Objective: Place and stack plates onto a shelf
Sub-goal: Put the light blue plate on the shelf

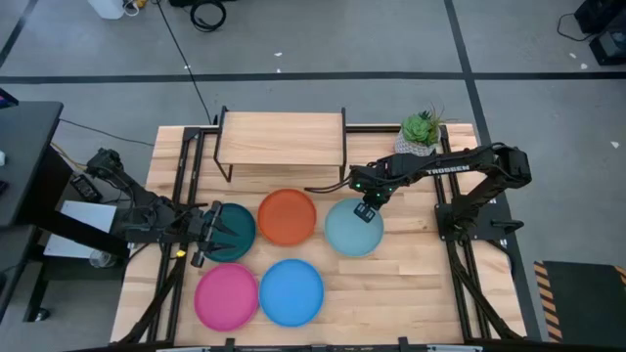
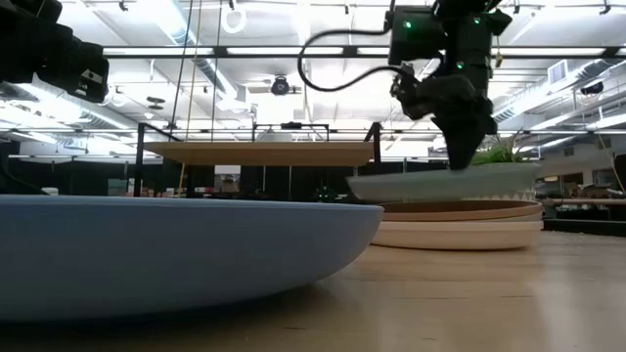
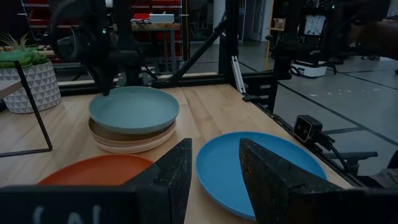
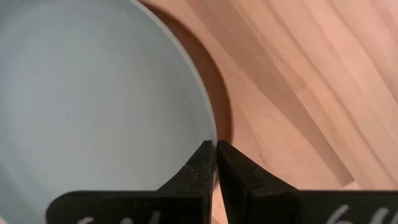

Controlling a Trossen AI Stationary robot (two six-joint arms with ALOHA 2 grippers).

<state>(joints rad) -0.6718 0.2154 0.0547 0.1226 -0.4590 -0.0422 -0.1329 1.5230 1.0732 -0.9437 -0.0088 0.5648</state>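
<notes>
- The right gripper (image 1: 366, 211) pinches the rim of the pale teal plate (image 1: 349, 229), its fingers pressed almost together, one inside the rim and one outside it.
- In the low view this plate (image 2: 445, 184) hangs just above a small pile, a tan plate (image 2: 460, 209) on a cream plate (image 2: 460, 233), and it tilts a little, the far side from the gripper looks lower.
- The plate seems stiff and light, because a thin pinch at one edge holds it whole without bending.
- The surface looks smooth and matt, so I judge it can slip or swing in such a small grip; the rim is the only good place to hold, since the plate is shallow and wide.
- The shelf (image 1: 283, 140) stands behind the right gripper, well apart, and no plate lies on it.
- The left gripper (image 1: 200, 236) has its fingers spread and holds nothing; it hovers at the edge of the dark teal plate (image 1: 227, 231).
- Beside it lie the orange plate (image 1: 287, 216), the pink plate (image 1: 226, 296) and the blue plate (image 1: 291, 290), all flat on the desk (image 1: 411, 293).
- A lone plate flat on the desk gives little room under the rim, so one finger must slide down just outside it.
</notes>
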